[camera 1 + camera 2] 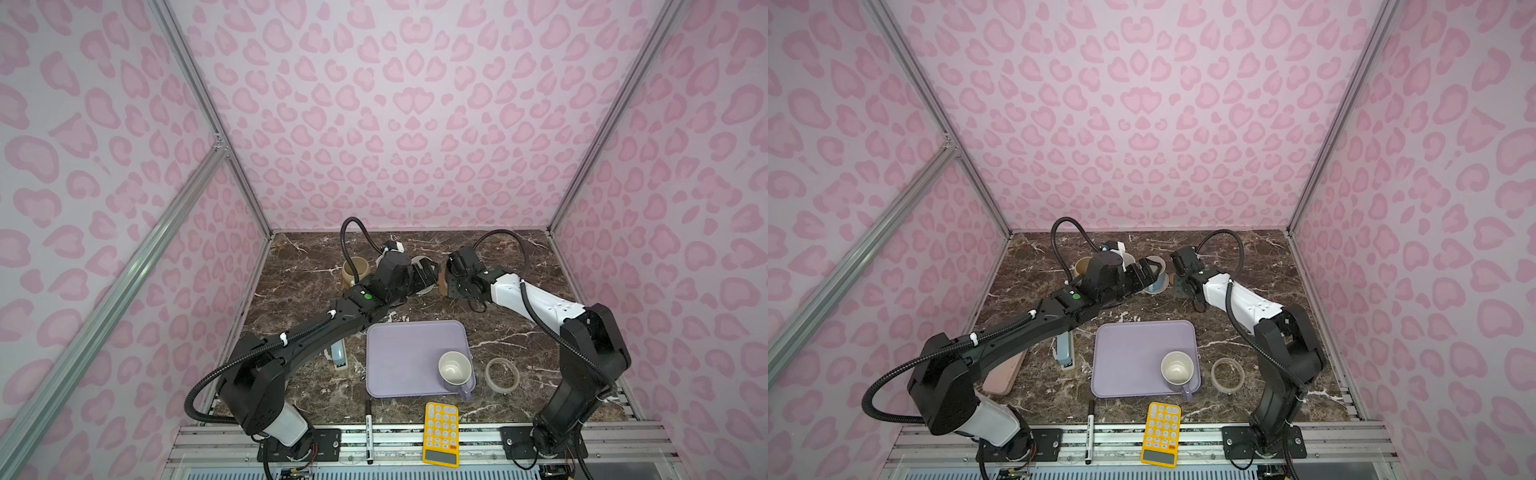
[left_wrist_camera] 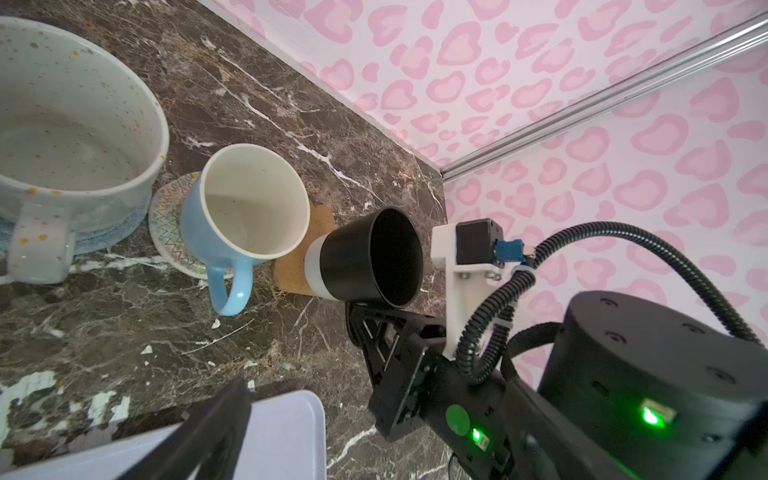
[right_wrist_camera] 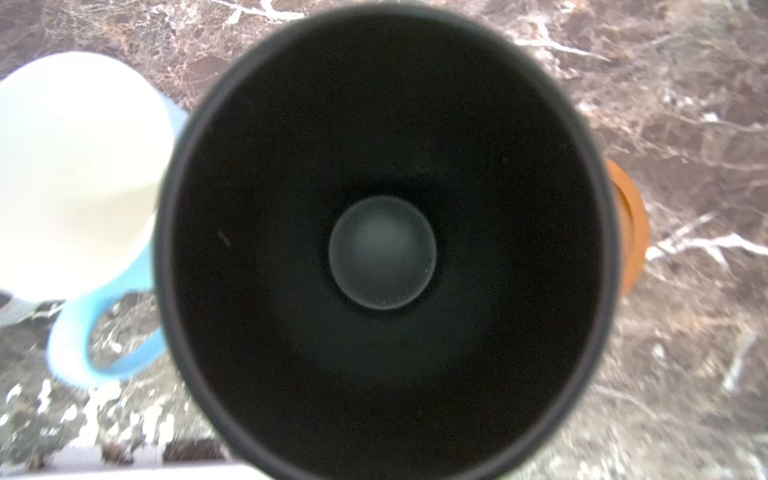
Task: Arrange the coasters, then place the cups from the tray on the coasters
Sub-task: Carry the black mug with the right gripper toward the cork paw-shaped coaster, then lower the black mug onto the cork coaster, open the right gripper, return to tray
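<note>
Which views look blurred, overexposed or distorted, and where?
Right wrist view: the black cup fills the frame, its rim soft, and the light blue cup is washed out. Left wrist view: sharp, but the speckled cup is stretched at the edge. Both top views: frame posts lean outward.

a robot lab test booth. aluminium posts (image 1: pixel 249 195) hold pink heart-print wall panels (image 1: pixel 415 166) round a marble-look tabletop (image 1: pixel 299 291). the left arm (image 1: pixel 316 332) and right arm (image 1: pixel 536 299) are bolted to a metal rail (image 1: pixel 395 440) at the bottom of the frame.
</note>
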Available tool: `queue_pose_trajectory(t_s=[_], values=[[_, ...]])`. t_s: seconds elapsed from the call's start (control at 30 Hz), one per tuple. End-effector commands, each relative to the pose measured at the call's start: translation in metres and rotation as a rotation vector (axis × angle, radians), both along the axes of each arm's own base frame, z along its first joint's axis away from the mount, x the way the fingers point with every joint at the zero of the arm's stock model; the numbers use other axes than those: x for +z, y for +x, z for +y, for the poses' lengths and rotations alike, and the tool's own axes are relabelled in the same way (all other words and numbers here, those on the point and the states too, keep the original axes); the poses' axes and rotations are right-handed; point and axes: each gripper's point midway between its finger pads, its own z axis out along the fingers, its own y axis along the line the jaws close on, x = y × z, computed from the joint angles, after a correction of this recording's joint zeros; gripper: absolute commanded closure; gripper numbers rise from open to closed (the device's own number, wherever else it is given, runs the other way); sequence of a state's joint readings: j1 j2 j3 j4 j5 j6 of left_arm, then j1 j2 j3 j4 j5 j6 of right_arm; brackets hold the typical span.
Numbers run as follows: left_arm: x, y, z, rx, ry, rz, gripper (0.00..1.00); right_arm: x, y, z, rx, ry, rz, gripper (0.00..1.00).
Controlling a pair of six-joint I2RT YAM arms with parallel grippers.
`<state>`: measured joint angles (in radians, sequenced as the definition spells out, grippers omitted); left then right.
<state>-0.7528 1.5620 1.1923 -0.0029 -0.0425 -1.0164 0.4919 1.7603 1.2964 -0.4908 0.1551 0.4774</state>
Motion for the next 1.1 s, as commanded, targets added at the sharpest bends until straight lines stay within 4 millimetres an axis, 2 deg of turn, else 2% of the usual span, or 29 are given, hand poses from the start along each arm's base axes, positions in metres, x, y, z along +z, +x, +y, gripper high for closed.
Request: queue_pose_trajectory(t_s=[0.0, 0.17, 0.63, 0.73, 1.03, 1.07], values=[[0.012, 0.011, 0.003, 0.064, -0.047, -0.031, 0.03, 0.002, 0.017, 0.007, 0.004, 0.013, -0.048, 1.00], [0.011, 0.012, 0.007, 0.082, -0.033, -0.036, 0.03, -0.007, 0.027, 0.009, 0.009, -0.022, -0.041, 1.00], [0.007, 0.010, -0.001, 0.047, -0.041, -0.017, 0.03, -0.027, 0.042, 0.002, -0.005, -0.036, -0.032, 1.00], [0.007, 0.010, -0.001, 0.048, -0.038, -0.019, 0.03, -0.033, 0.042, 0.004, 0.000, -0.034, -0.019, 1.00], [0.005, 0.009, -0.003, 0.039, -0.032, -0.013, 0.03, -0.038, 0.037, -0.006, -0.018, -0.053, 0.001, 1.00], [0.004, 0.009, -0.004, 0.036, -0.032, -0.011, 0.03, -0.038, 0.036, -0.008, -0.020, -0.061, 0.006, 0.96]])
